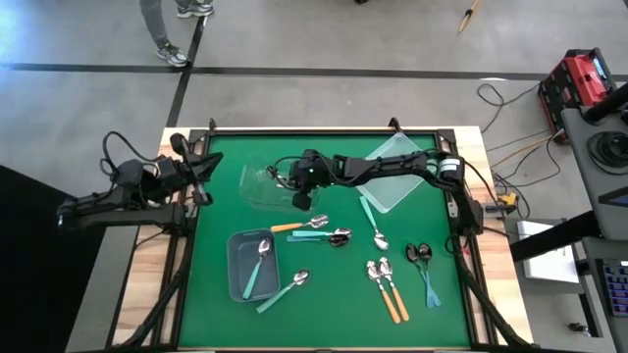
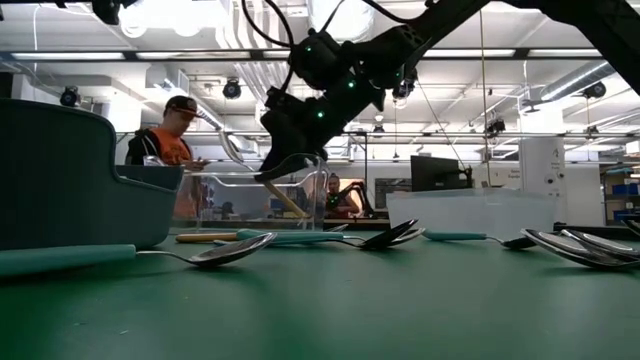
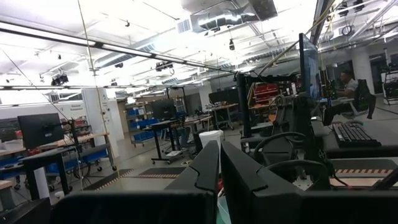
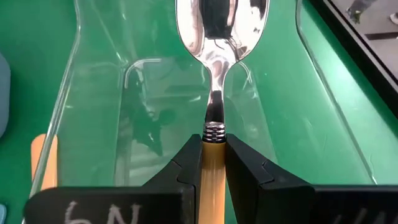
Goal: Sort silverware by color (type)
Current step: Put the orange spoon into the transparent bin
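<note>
Right gripper [image 4: 213, 163] over the clear bin [image 1: 263, 186], orange-handled spoon [image 4: 214, 93] pinched by its handle.

We'd hold the spoon over the bin while the left gripper opens and comes in to take it, keeping the spoon level (it hangs bowl-forward over the bin floor, not touching as far as we can tell). Jaws nearly closed, clamped on the slim matte handle just behind the ribbed metal collar; bowl is mirror-shiny steel. Bin is glossy transparent plastic, flared sides. Left gripper [image 3: 219, 180] high above the table's left edge, fully closed, empty.
</note>
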You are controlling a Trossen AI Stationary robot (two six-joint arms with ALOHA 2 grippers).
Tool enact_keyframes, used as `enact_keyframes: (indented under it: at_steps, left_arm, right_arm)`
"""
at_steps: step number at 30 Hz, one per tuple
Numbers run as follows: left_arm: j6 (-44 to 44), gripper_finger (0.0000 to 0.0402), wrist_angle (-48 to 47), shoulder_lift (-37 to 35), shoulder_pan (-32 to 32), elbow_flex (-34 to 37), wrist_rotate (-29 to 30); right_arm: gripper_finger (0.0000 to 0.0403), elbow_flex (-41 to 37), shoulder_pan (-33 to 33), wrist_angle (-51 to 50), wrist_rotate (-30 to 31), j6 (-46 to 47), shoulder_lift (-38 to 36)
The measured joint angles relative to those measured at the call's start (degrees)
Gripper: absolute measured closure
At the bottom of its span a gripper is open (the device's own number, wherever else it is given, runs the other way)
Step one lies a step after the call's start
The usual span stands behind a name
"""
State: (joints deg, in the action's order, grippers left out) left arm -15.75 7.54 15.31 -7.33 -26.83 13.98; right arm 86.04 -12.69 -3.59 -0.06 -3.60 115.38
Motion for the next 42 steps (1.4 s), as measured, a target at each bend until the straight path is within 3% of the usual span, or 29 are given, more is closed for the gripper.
enact_keyframes:
  at_steps: [10,14,19,30,35,42]
  left_arm:
    - [2.2,0.0401,-3.6,2.8,0.0,0.0,0.5]
    - [3.8,0.0395,-3.8,7.7,0.0,0.0,4.9]
    - [6.8,0.0356,-5.0,15.2,0.0,-0.3,6.6]
    - [11.9,0.0202,-8.5,27.6,-0.3,-0.7,11.6]
    - [14.4,0.0186,-8.4,30.9,-2.2,-0.8,12.6]
    - [18.5,0.0201,-4.2,35.6,-5.4,-0.8,12.6]
  right_arm:
    - [0.0362,0.0,0.0,-0.3,0.0,0.2,0.0]
    - [0.0362,0.3,0.0,-0.4,0.0,-0.1,0.0]
    - [0.0362,0.8,0.0,-0.7,0.3,-1.1,0.0]
    - [0.0362,1.0,0.1,0.5,4.3,-4.4,0.0]
    - [0.0362,1.0,0.1,2.0,4.9,-5.6,0.0]
    - [0.0362,1.0,0.2,3.0,5.0,-7.6,0.0]
